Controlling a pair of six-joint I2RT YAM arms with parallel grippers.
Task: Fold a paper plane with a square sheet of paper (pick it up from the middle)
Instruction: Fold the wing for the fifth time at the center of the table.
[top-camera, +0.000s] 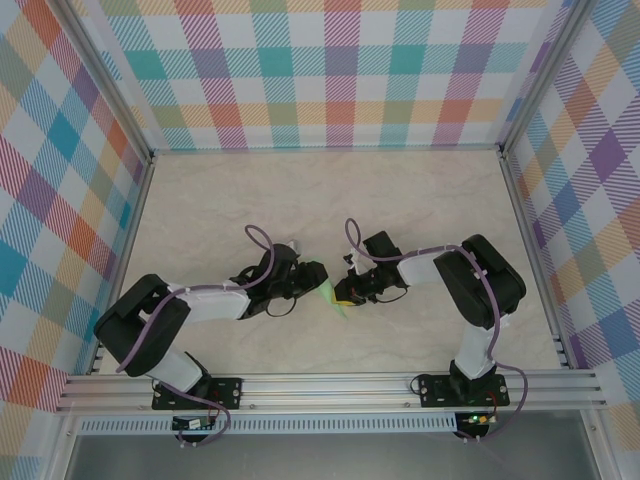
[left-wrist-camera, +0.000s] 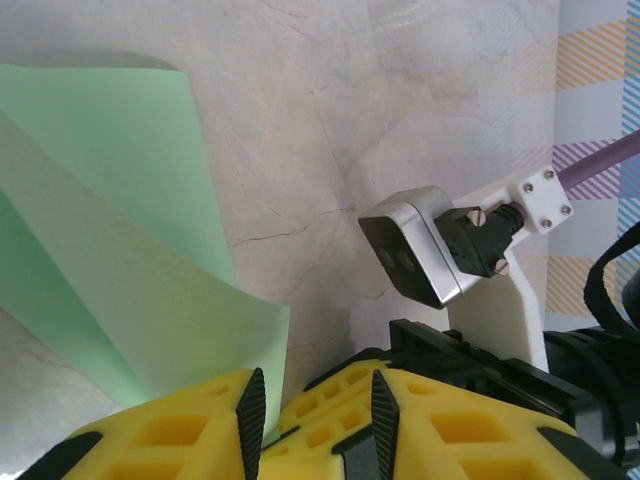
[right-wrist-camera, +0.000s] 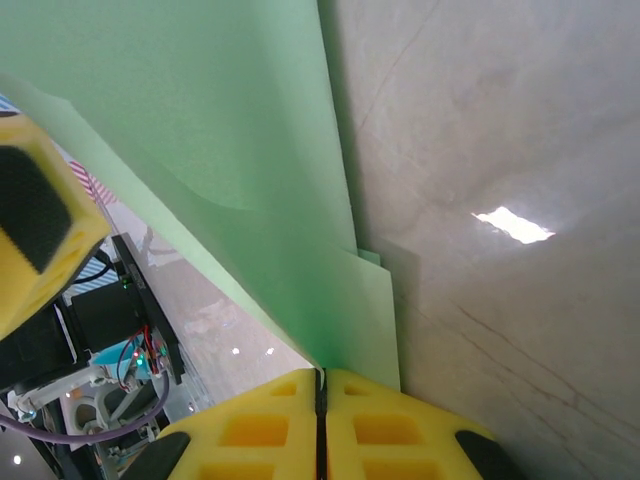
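1. Yellow pads of the right gripper sit nearest my lens. They are pressed together with no gap, pinching the plane at the point where its folds meet.
2. I find the left gripper with jaws partway apart and gripping nothing. A green flap drops into the gap beside one pad, and the right gripper's yellow tip pokes in alongside it.
3. From above, the plane is a small green sliver between the two grippers, over the near middle of the table. I cannot tell whether it touches the surface.
4. Risk: if the left jaws close as they stand, I judge they would clamp the other gripper's tip, or crush the loose flap out of its crease.
5. Risk: only one narrow pinch carries the plane, so a nudge from the left gripper could swing it or pull it free.
6. Risk: the flap is curling open, so the crease may relax.
7. Heading: from above, the long axis runs obliquely, far-left to near-right. The layers fan wider away from the pinch, so I judge the narrow end is the held one. I cannot confirm which end is the nose.
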